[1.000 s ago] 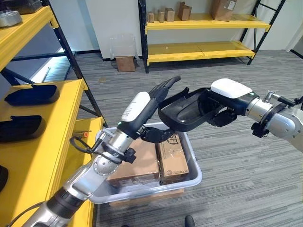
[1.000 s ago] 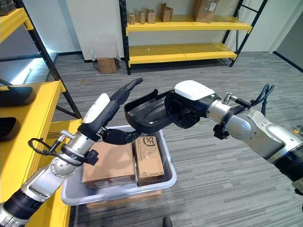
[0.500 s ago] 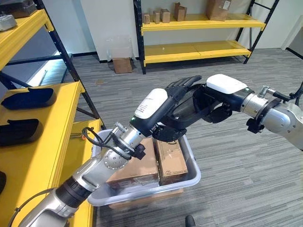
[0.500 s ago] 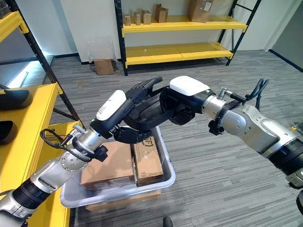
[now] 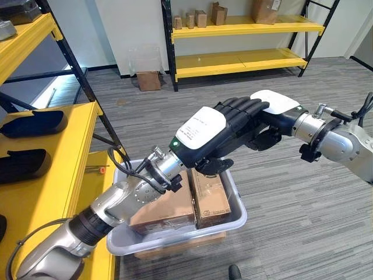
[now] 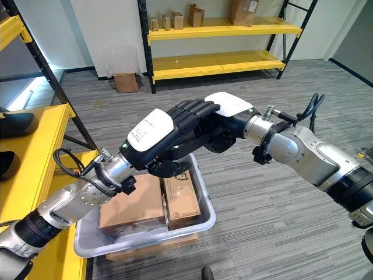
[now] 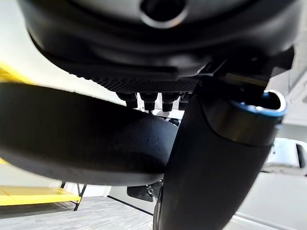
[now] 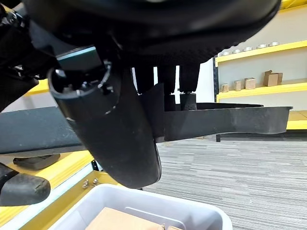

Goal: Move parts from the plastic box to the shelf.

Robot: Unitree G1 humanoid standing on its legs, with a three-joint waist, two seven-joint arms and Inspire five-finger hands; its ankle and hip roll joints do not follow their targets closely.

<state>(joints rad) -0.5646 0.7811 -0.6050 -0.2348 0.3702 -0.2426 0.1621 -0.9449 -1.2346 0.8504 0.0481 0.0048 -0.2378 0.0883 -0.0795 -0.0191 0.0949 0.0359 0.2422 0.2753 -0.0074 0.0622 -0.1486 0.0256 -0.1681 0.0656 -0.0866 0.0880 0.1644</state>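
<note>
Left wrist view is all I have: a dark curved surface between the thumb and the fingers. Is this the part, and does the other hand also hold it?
Observer: Yes. The right wrist view shows the right hand pinching the rim of the same black part, fingers above and thumb below.
Operator: Where are the hands now, over the box or the shelf?
Observer: Over the plastic box. The left hand lies over the part there, close against the right hand.
Operator: Is there something left in the box?
Observer: Two cardboard boxes lie side by side in it.
Operator: And the shelf?
Observer: The yellow shelf is on the robot's left; other black parts already lie on it.
</note>
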